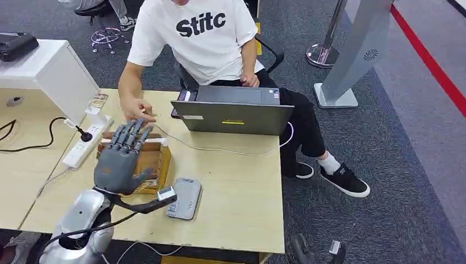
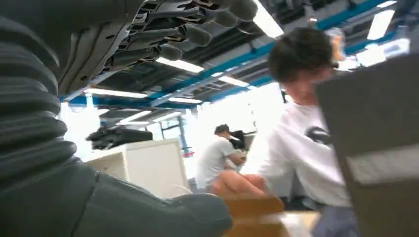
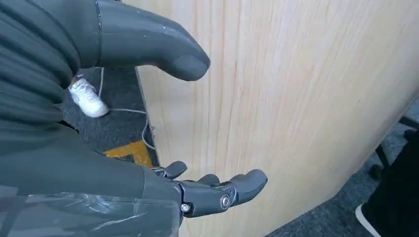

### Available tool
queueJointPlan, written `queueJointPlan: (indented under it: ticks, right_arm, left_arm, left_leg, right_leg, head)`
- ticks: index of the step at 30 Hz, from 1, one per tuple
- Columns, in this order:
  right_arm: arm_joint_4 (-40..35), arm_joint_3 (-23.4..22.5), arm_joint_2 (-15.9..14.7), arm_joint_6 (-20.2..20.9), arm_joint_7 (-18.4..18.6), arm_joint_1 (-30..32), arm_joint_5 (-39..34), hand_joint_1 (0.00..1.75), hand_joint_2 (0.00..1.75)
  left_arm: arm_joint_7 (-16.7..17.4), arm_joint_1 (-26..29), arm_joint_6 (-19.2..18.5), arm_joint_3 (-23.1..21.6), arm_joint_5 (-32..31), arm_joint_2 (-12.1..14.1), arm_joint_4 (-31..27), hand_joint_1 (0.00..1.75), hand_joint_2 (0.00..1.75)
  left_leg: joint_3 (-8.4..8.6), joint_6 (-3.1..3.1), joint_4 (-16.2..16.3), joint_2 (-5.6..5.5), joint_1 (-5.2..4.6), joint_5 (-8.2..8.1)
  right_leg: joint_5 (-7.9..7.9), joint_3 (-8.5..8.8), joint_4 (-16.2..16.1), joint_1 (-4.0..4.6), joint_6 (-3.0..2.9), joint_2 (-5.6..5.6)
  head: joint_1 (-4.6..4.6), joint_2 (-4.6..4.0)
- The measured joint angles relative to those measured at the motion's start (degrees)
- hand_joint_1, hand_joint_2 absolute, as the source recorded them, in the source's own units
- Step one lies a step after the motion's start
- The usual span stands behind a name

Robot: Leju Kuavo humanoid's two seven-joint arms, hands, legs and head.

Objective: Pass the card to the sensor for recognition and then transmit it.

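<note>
Above the brown box (image 1: 144, 159) your left hand (image 1: 122, 157) hovers with fingers spread, holding nothing. Your right hand (image 3: 148, 123) hangs beside the table edge (image 3: 306, 98), also spread. The card probably lies under the person's hand (image 1: 137, 110), though that's unclear.

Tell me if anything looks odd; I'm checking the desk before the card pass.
Nothing looks damaged or spilled. The grey sensor lies flat near the table's front edge. The left hand hovers open over the wooden box, near a person's hand.
</note>
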Motion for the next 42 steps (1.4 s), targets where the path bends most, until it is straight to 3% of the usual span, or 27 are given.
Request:
queueJointPlan:
  ticks: [5, 11, 21, 28, 42]
  right_arm:
    - [0.0, 0.0, -0.1, 0.2, 0.1, 0.1, 0.0, 0.0, 1.75]
    - [0.0, 0.0, -0.2, 0.3, 0.2, 0.1, 0.1, 0.0, 1.75]
    - [0.0, 0.0, -0.3, 0.3, 0.2, 0.1, 0.3, 0.0, 1.75]
    - [0.0, 0.0, -0.3, 0.3, 0.5, 0.1, 0.9, 0.0, 1.75]
    - [0.0, 0.0, -0.3, 0.3, 0.6, 0.1, 1.0, 0.0, 1.75]
  left_arm:
    - [-0.4, 1.9, -1.8, -5.3, -1.3, 2.2, 0.0, 0.0, 1.75]
    - [-0.4, 2.0, -4.2, -7.4, -0.6, 4.0, 0.5, 0.0, 1.75]
    - [0.9, 2.0, -4.1, -8.3, -1.9, 5.4, 2.0, 0.0, 1.75]
    - [4.3, 2.0, -2.2, -7.7, -4.9, 6.5, 3.3, 0.0, 1.75]
    - [4.2, 3.1, -1.1, -1.5, -4.4, 7.2, 6.7, 0.0, 1.75]
  left_leg:
    - [0.01, 0.0, 0.0, 0.01, 0.01, 0.01]
    - [0.02, -0.02, 0.0, 0.02, 0.02, 0.02]
    - [0.01, -0.01, 0.0, 0.0, 0.01, 0.01]
    - [0.01, -0.02, 0.0, 0.0, 0.02, 0.02]
    - [0.0, -0.02, 0.0, 0.0, 0.01, 0.02]
  right_leg:
    - [0.0, -0.01, 0.0, 0.0, 0.0, 0.0]
    - [0.01, -0.01, 0.0, 0.01, -0.01, 0.0]
    - [0.01, 0.0, 0.0, 0.0, -0.01, -0.01]
    - [0.01, 0.01, 0.0, 0.01, -0.01, -0.01]
    - [0.01, 0.01, 0.0, 0.01, -0.01, -0.01]
  head:
    - [0.0, 0.0]
    - [0.0, 0.0]
    - [0.0, 0.0]
    - [0.0, -0.02]
    - [0.0, -0.02]
